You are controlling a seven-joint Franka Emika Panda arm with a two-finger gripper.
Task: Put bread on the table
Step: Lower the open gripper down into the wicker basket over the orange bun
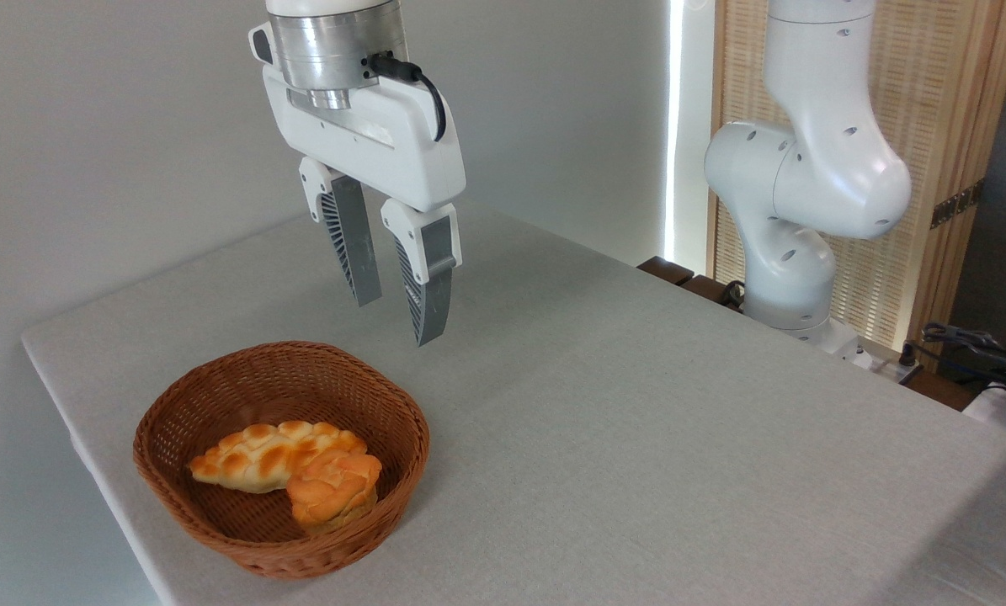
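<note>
The muffin-shaped bun (334, 490) lies low in the wicker basket (174, 471) at the counter's (637, 421) seven o'clock, leaning against the braided loaf (258, 454), while the jaws (397, 320) hang empty and fully spread above the basket's one o'clock rim, seemingly poised to descend.

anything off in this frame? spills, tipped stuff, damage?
Nothing stands out. The bread and a braided loaf both lie inside the upright basket; the table shows no spill. The gripper hangs open above, holding nothing.
</note>
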